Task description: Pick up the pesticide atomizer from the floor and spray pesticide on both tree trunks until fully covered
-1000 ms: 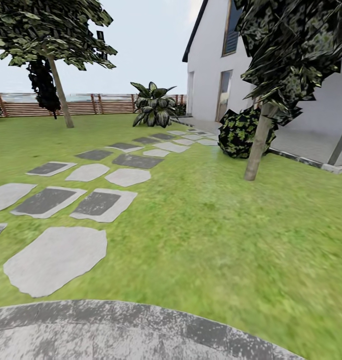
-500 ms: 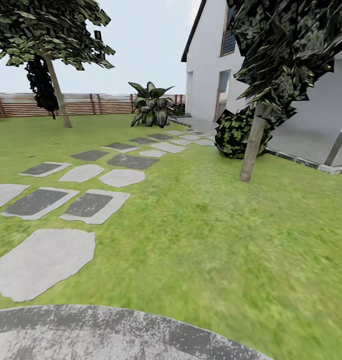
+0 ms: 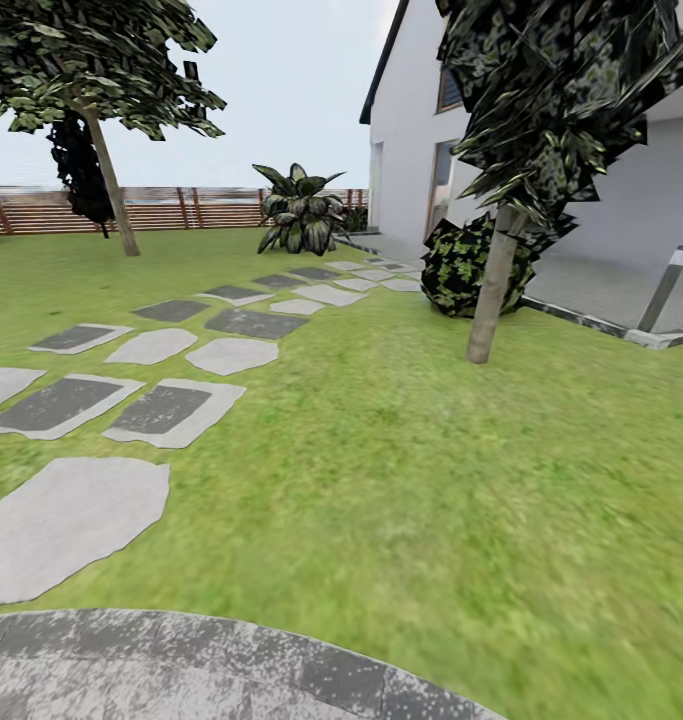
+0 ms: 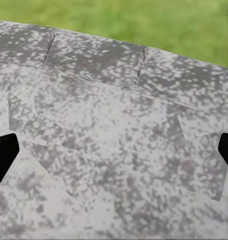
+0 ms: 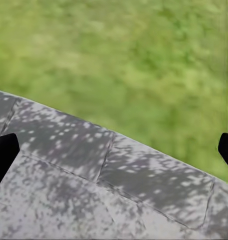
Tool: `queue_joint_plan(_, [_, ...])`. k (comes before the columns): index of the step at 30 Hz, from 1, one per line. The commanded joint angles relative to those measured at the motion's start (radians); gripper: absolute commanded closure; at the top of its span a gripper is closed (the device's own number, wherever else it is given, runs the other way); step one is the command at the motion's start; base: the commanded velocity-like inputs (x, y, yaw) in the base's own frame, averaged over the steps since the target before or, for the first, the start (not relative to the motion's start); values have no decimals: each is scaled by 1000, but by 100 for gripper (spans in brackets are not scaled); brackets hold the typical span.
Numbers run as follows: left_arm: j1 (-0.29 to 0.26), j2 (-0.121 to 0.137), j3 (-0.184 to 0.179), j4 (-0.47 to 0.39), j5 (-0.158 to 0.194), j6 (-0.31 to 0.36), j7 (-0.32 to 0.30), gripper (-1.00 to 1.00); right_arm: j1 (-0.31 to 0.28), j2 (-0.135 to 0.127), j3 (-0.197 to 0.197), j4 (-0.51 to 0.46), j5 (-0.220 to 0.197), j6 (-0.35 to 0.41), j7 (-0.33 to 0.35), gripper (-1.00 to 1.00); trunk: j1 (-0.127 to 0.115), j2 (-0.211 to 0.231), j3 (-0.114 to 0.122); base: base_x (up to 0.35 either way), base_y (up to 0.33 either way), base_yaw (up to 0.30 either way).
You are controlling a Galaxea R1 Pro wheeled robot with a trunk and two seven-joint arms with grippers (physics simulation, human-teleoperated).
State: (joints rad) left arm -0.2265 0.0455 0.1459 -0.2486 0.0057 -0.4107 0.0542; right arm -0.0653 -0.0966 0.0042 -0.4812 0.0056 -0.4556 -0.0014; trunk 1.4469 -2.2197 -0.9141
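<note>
**Transit status: garden approach, atomizer not yet located**

My left gripper (image 4: 114,150) shows its two dark fingertips at opposite edges of the left wrist view, spread wide, with nothing between them but speckled grey paving (image 4: 114,125). My right gripper (image 5: 114,150) shows the same wide spread over the paving edge and grass, and it also carries nothing.

Risks from this position, as I judge them:
- Search failure. I see no atomizer on the lawn (image 3: 431,480), so driving on without scanning the ground could take me past it.
- Wrong target. The dark bushy tree (image 3: 81,170) by the fence (image 3: 161,208), the broad striped-leaf plant (image 3: 301,210) and the dark shrub (image 3: 461,265) could each be mistaken for a spray target. Spraying any of them leaves the real trunks uncovered.
- Uneven footing. The stepping stones (image 3: 161,410) and the paving rim may unsettle the base where they meet the grass.
- Obstruction. The low kerb and the slanted post (image 3: 666,285) by the white house (image 3: 411,150) stand near the closer tree and may limit my access around its trunk.

Task items: the near tree trunk (image 3: 491,290) is a pale beige-grey column, slightly leaning, rising from the grass just beside the shrub. Its canopy is dark and patchy. The far tree trunk (image 3: 111,180) is of like colour and leans too, standing near the fence well across the lawn.
</note>
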Motion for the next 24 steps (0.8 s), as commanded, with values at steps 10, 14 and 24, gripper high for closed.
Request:
queue_joint_plan(10, [-1, -1, -2, 1, 0, -4, 3, -100, -1, 0, 0, 1, 1, -3, 0, -100, 0, 0, -1, 0, -276, 156])
queue_joint_plan(14, [-1, -1, -2, 1, 0, -4, 3, -100, -1, 0, 0, 1, 1, -3, 0, -100, 0, 0, -1, -22, -276, 272])
queue_joint_plan(24, [-1, -1, -2, 1, 1, -4, 3, -100, -1, 0, 0, 1, 0, -3, 0, -100, 0, 0, -1, -95, -275, 248])
